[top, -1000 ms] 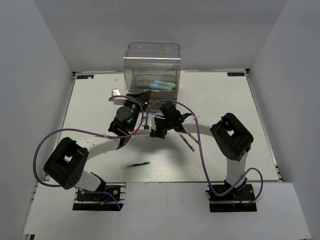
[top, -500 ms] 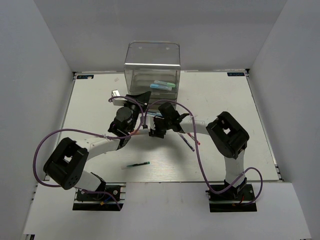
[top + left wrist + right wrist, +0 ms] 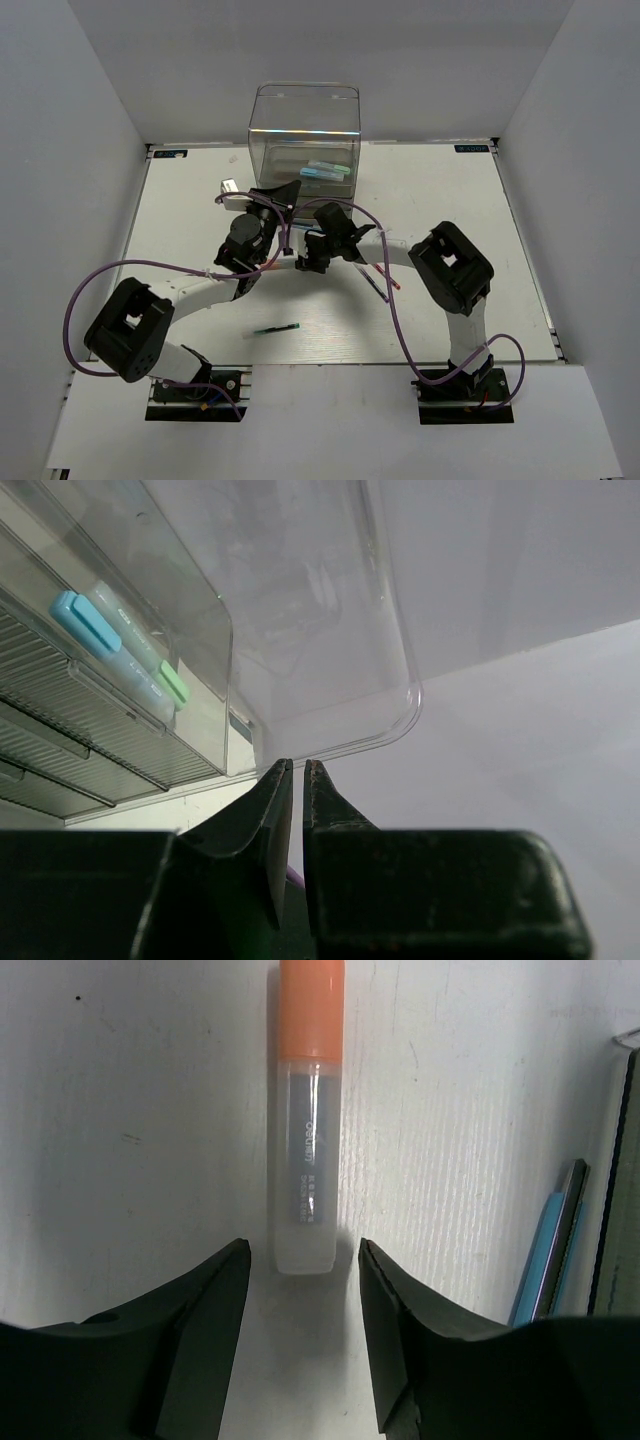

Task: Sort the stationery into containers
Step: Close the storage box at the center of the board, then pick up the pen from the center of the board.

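desk: how do your arms stand?

operator: both reach in over the middle of the counter point(image 3: 480, 230), elbows out, wrists close together in front of the clear drawer unit point(image 3: 303, 130). my left arm is raised and aimed at the unit's front. my right arm folds back from its shoulder and points its gripper down at the counter.

desk: and the grippers?

operator: my left gripper point(image 3: 298, 772) has its jaws pressed together with nothing between them, pointing at the unit's rounded corner. my right gripper point(image 3: 300, 1260) stands apart, one finger on each side of the clear end of the orange marker point(image 3: 308, 1160), which lies flat on the counter. i see a strip of counter on both sides of the marker, so there is no touch.

desk: the rest of the stationery?

operator: a light blue marker point(image 3: 100, 635) and a mint-green marker point(image 3: 150, 655) lie side by side in an upper drawer. a thin blue pen point(image 3: 545, 1250) lies on the counter at the right of my right wrist view. a dark green pen point(image 3: 277, 329) lies alone nearer the arm bases, and a red pen point(image 3: 388, 278) lies by my right forearm.

desk: anything you can't read?

operator: from above, the arms cover part of the orange marker and my right fingertips. a dark edge at the far right of the right wrist view is cut off, and i cannot tell what it is. ribbed plastic blurs the lower drawers.
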`<move>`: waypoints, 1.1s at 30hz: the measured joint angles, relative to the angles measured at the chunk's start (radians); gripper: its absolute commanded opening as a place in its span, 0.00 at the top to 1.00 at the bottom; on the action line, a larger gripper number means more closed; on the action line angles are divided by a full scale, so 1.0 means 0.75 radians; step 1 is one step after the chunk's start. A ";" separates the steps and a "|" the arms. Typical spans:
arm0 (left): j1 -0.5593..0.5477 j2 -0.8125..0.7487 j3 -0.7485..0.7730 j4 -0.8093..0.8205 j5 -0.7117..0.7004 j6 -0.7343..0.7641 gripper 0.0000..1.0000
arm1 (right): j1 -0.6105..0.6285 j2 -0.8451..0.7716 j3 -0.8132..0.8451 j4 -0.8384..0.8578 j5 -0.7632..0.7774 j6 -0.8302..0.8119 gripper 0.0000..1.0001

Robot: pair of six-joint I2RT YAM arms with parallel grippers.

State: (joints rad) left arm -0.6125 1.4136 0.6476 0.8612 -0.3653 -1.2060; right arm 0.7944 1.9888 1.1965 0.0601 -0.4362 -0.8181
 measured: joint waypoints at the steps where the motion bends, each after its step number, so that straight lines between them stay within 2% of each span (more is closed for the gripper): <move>1: 0.000 -0.001 0.000 -0.001 0.000 0.000 1.00 | 0.000 0.004 0.007 -0.008 -0.005 -0.001 0.49; 3: 0.000 -0.005 0.000 -0.001 -0.001 0.000 1.00 | 0.000 0.027 0.041 -0.026 -0.017 -0.004 0.56; 7: 0.000 -0.030 -0.002 -0.027 -0.007 0.001 1.00 | 0.000 0.076 0.124 -0.093 -0.038 -0.004 0.61; 10: 0.000 -0.071 -0.015 -0.062 -0.023 0.002 0.95 | 0.000 0.083 0.136 -0.115 -0.054 -0.014 0.71; 13: 0.000 -0.125 -0.029 -0.102 -0.048 0.002 0.82 | 0.000 0.083 0.140 -0.134 -0.065 -0.029 0.83; 14: 0.000 -0.142 -0.031 -0.115 -0.058 0.003 0.71 | 0.000 0.083 0.141 -0.139 -0.069 -0.034 0.88; 17: 0.000 -0.195 -0.041 -0.158 -0.083 0.008 0.55 | -0.001 0.080 0.140 -0.151 -0.081 -0.041 0.94; 19: 0.000 -0.239 -0.050 -0.200 -0.103 0.009 0.48 | 0.000 0.063 0.122 -0.159 -0.079 -0.042 1.00; 21: 0.000 -0.283 -0.055 -0.239 -0.131 0.016 0.41 | -0.001 0.019 0.068 -0.161 -0.069 -0.041 1.00; 25: 0.002 -0.350 -0.069 -0.316 -0.180 0.020 0.33 | -0.001 -0.159 -0.143 -0.160 -0.027 -0.037 1.00; 28: 0.009 -0.345 -0.070 -0.354 -0.192 0.016 0.32 | -0.002 -0.343 -0.326 -0.137 0.010 -0.030 1.00; 33: 0.028 -0.245 -0.070 -0.361 -0.125 0.011 0.32 | -0.006 -0.579 -0.470 -0.065 0.116 0.023 1.00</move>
State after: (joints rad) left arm -0.5911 1.2297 0.5953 0.5903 -0.4587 -1.1980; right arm 0.7898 1.5543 0.8436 0.0116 -0.3489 -0.8005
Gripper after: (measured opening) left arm 0.691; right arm 0.329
